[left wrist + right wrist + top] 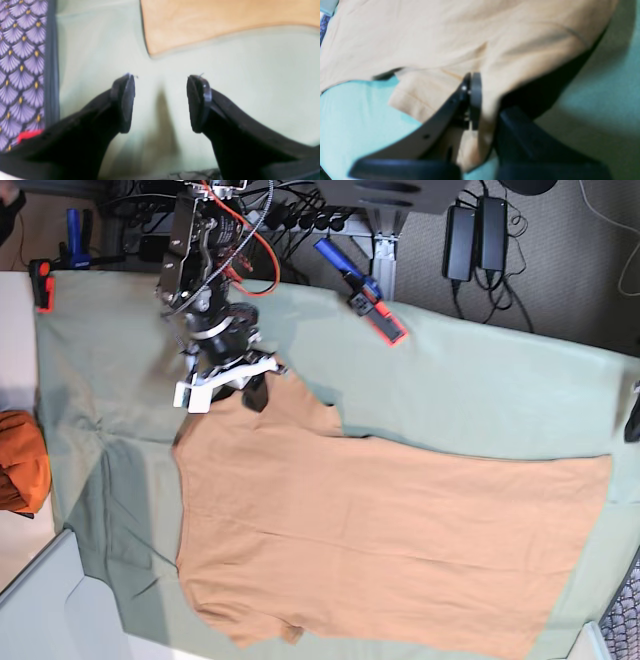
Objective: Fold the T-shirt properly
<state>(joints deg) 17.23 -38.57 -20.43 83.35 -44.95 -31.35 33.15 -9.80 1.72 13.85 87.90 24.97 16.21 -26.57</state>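
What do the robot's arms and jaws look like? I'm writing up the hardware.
The left gripper has curved black jaws with flat oval pads. The right gripper has dark jaws too; in the base view its arm is black metal with red cables and a white bracket.

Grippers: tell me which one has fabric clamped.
The right gripper, shut on the T-shirt at its sleeve; the left gripper is open over the green sheet.

A sage-green sheet (pixel 480 395) covered the desk. Bunched dark orange cloth (pixel 20 462) lay at its left edge. A blue-and-red clamp (pixel 362 292) sat on the far edge, another red clamp (pixel 42 283) at the far-left corner. Power adapters (pixel 476 230) lay on the floor.
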